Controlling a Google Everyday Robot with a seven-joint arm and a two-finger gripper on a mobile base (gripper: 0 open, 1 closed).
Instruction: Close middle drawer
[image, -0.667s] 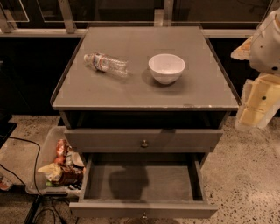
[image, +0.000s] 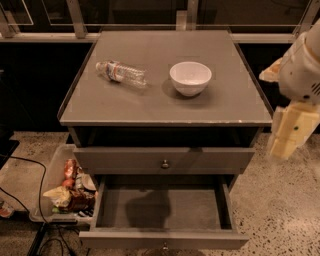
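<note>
The middle drawer (image: 162, 207) is pulled far out of the grey-brown cabinet. Its inside is empty, and its front panel with a small knob (image: 165, 245) sits at the bottom edge of the view. The upper drawer (image: 125, 160) above it has its own knob (image: 165, 163) and stands almost shut. The lowest drawer is hidden beneath the open one. My cream-coloured gripper (image: 289, 132) hangs in the air to the right of the cabinet, higher than its top, touching nothing.
On the cabinet top (image: 235, 100) lie a plastic water bottle (image: 121, 73) on its side and a white bowl (image: 190, 77). A clear bin of snack packets (image: 67, 187) stands on the floor to the left, with cables (image: 30, 175) near it.
My gripper has sunk slightly lower at the cabinet's right side. The drawers and the things on top have not moved.
</note>
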